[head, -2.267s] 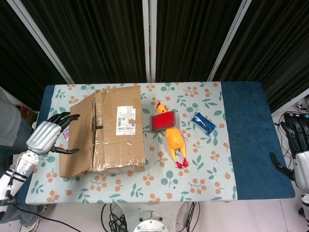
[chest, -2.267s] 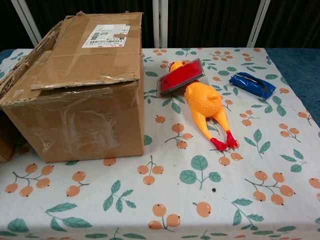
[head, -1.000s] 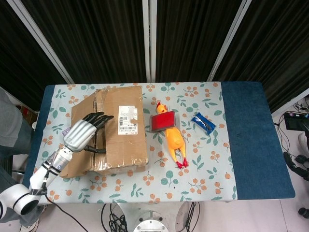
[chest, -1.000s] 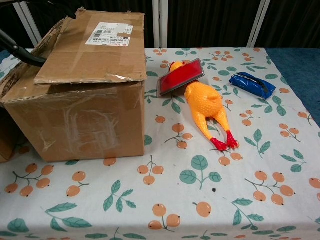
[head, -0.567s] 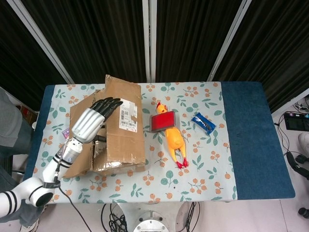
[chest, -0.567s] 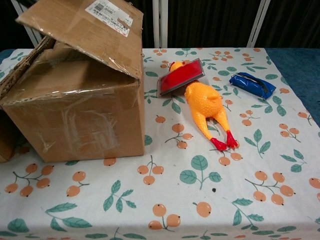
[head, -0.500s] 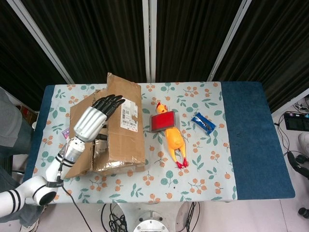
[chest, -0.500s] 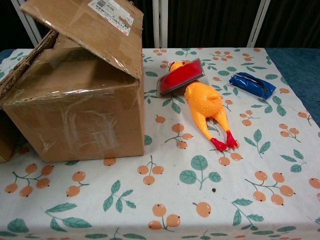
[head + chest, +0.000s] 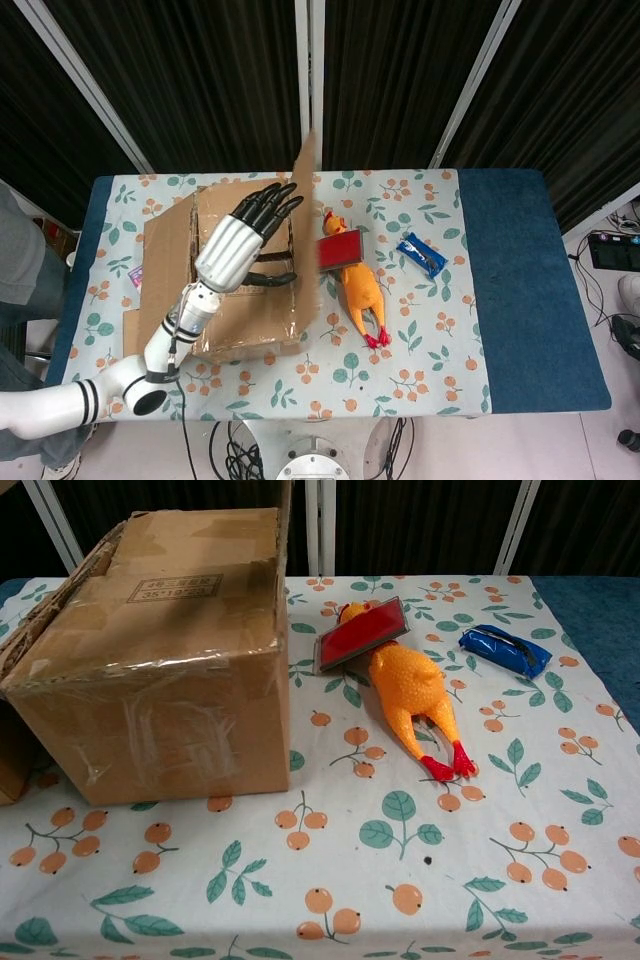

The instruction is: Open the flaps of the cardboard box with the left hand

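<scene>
Cardboard box [image 9: 150,670] sits toward the desk's [image 9: 520,300] left edge, long axis running front edge to back, opening upward. Left robot hand [image 9: 240,245] hovers over the opening, fingers spread, clasping nothing. Right robot hand barely in view, at the right edge. Right flap [image 9: 308,215] stands near upright. Risks: pushed further, it could swing onto the red card [image 9: 340,250] and rubber chicken [image 9: 358,290] just beside; released, it may fall shut.

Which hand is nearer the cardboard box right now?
Left. The left hand is over the cardboard box, fingers spread and reaching toward the raised flap. The right hand barely shows at the far right edge of the head view, away from the box.
</scene>
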Controlling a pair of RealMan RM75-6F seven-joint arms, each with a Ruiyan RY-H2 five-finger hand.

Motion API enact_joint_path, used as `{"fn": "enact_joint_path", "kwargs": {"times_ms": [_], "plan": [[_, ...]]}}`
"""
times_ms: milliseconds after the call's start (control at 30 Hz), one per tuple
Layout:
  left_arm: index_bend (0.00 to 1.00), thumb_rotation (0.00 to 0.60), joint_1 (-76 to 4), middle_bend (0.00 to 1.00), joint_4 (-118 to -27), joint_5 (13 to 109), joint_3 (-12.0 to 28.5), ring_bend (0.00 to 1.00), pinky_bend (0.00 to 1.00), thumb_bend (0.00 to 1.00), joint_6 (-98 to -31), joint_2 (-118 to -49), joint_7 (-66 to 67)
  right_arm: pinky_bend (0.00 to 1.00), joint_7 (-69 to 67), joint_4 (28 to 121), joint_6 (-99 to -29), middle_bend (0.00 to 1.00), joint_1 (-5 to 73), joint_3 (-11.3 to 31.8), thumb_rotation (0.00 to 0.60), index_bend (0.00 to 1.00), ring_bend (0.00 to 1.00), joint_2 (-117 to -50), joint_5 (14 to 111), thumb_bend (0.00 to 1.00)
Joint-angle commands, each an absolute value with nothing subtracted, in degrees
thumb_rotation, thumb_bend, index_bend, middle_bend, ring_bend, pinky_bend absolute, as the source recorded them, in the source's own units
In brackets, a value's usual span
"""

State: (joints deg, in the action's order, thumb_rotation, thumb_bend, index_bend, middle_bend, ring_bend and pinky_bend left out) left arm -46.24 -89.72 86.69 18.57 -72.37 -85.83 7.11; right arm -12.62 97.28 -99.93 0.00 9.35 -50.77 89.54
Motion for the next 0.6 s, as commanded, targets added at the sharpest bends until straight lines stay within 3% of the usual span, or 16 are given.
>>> {"fn": "enact_joint_path", "kwargs": {"times_ms": [33, 367, 600], "plan": [[0.05, 0.478, -49.0, 0.0, -88.4, 87.1, 20.4, 0.05, 0.18, 0.06, -72.3, -88.1, 7.8, 0.0, -13.2, 96.9, -100.1, 0.0, -0.2, 9.4, 0.6, 0.0, 0.0, -50.8, 89.4, 0.21], [0.05, 0.495, -52.0, 0.0, -87.8, 86.1, 20.8, 0.05, 0.18, 0.06, -70.0, -89.2, 9.5, 0.0, -15.4, 95.2, -100.2, 0.0, -0.4, 9.4, 0.6, 0.0, 0.0, -50.9, 89.0, 0.21], [0.05, 0.516, -48.3, 0.05, -92.5, 81.6, 18.4, 0.06, 0.18, 0.07, -67.7, -82.8, 10.3, 0.0, -15.2, 95.1, -99.8, 0.0, -0.1, 9.2, 0.6, 0.0, 0.0, -50.7, 89.9, 0.21]]}}
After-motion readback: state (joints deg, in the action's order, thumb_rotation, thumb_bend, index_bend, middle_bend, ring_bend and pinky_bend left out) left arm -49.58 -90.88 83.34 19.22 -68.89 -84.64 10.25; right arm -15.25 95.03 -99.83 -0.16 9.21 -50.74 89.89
